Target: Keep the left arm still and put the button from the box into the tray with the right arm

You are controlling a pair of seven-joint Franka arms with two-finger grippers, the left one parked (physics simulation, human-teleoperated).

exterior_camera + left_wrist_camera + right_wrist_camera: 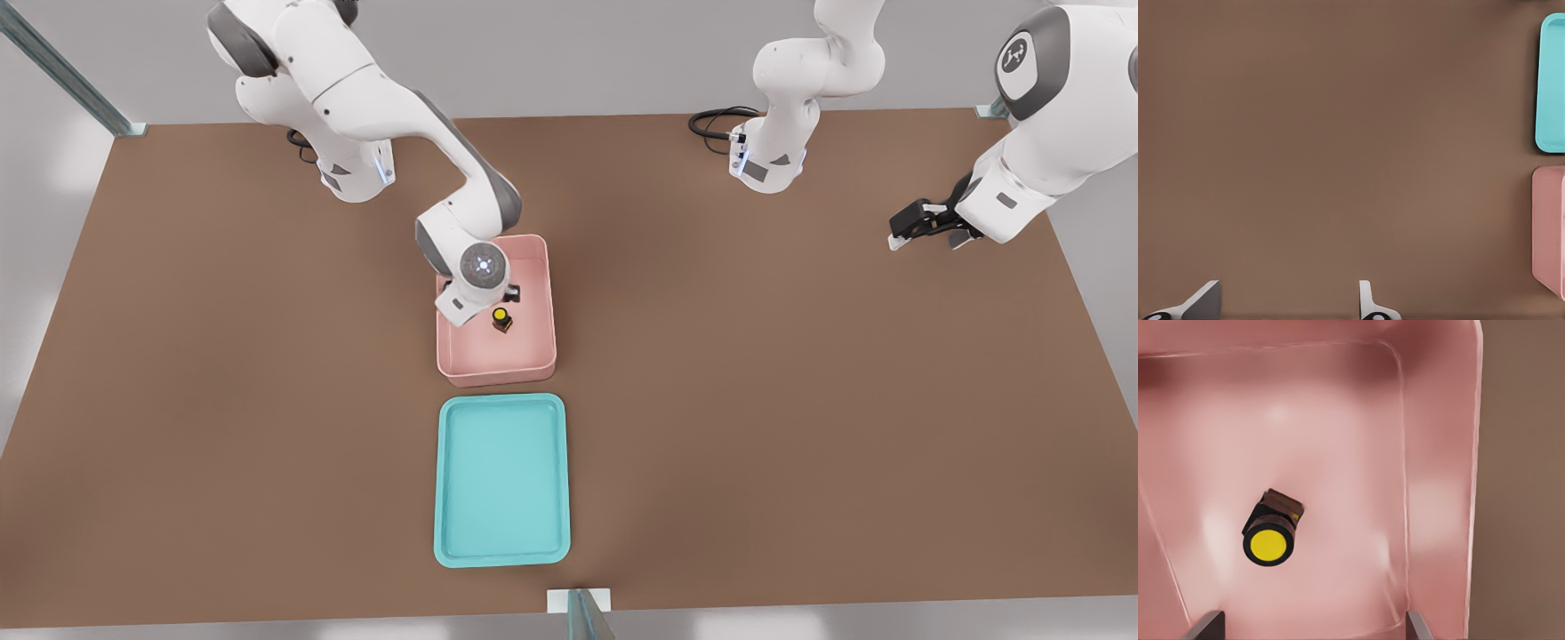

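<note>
The button [502, 318] [1271, 532], a yellow cap on a dark body, lies tilted on the floor of the pink box [498, 369] [1438, 487], towards the middle. My gripper [505, 300] [1311, 630] hangs inside the box just above and behind the button, open, with both fingertips wide apart and nothing between them. The wrist disc with lit dots covers most of it in the front view. The teal tray [502, 480] lies empty directly in front of the box, a small gap between them. Box edge [1548, 227] and tray edge [1551, 87] show in the left wrist view.
The brown table [756, 400] spreads wide on both sides. The parked arm's gripper [925, 222] hovers at the front view's far right. A black cable [711, 120] lies by the rear arm base. A metal post [582, 613] stands at the front edge.
</note>
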